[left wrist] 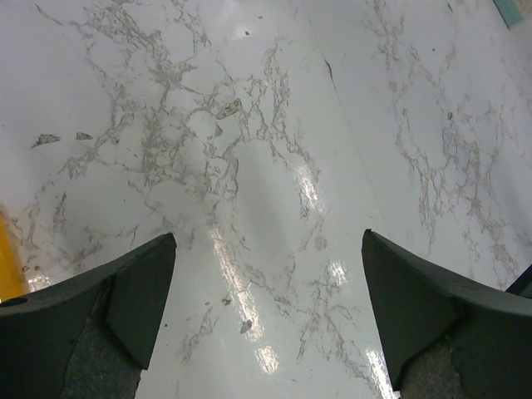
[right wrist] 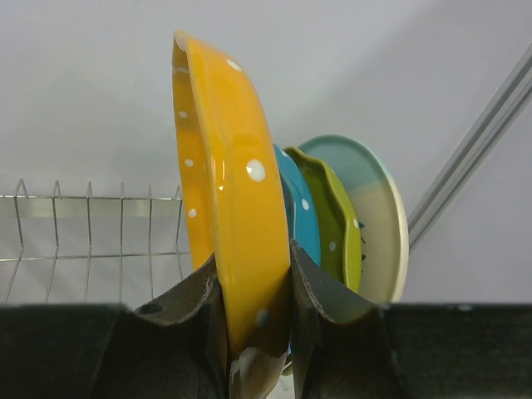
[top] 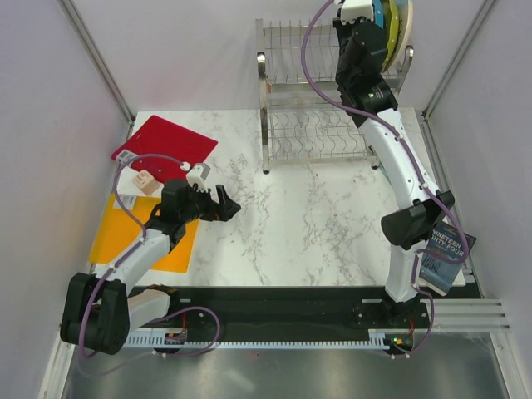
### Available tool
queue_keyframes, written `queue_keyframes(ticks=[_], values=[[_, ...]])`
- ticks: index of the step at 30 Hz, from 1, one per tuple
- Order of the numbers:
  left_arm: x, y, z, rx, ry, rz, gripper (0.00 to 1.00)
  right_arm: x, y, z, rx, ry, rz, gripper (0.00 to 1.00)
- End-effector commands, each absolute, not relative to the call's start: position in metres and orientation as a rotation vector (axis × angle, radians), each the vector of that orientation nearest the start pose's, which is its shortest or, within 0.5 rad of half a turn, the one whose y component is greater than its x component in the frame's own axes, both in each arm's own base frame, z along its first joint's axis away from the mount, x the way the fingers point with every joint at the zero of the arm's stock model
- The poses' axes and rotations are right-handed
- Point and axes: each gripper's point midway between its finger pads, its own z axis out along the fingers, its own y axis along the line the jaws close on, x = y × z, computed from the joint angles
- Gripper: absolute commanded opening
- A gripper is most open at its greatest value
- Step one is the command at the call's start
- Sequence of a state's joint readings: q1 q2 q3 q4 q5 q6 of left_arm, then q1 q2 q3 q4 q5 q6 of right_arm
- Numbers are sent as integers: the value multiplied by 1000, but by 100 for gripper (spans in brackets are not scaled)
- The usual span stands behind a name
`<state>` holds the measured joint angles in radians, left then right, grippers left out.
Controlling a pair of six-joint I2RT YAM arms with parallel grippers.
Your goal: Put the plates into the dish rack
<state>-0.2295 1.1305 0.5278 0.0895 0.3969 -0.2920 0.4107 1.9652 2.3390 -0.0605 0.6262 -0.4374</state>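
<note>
In the right wrist view my right gripper is shut on the rim of the orange plate with white dots, which it holds upright. Just behind it stand the blue plate, the lime-green plate and the cream-and-light-blue plate, all on edge. The steel dish rack is at the back of the table, with my right gripper at its upper tier beside the standing plates. My left gripper hangs open over bare marble, with nothing between its fingers.
A flat red board and an orange mat lie at the table's left side, with a small beige item between them. A book leans at the right edge. The rack's upper wires run left of the orange plate.
</note>
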Motion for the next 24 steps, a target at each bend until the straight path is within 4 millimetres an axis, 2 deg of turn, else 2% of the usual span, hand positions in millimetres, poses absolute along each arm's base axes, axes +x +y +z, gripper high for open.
queue_keyframes(ticks=[1,7,9,13,21,24], values=[[303,-156,135,190,2022,-766,100,495,88,621,64,1090,-371,0],[303,-156,137,193,2007,-769,100,509,92,604,30,1130,-394,0],[308,-148,134,184,1997,-711,100,515,93,599,18,1144,-400,0],[313,-140,133,187,2002,-649,100,530,85,586,29,1171,-422,0],[307,-146,123,180,2017,-705,100,562,64,547,47,1255,-444,0],[308,-146,122,180,2023,-704,100,571,59,539,49,1268,-430,0]])
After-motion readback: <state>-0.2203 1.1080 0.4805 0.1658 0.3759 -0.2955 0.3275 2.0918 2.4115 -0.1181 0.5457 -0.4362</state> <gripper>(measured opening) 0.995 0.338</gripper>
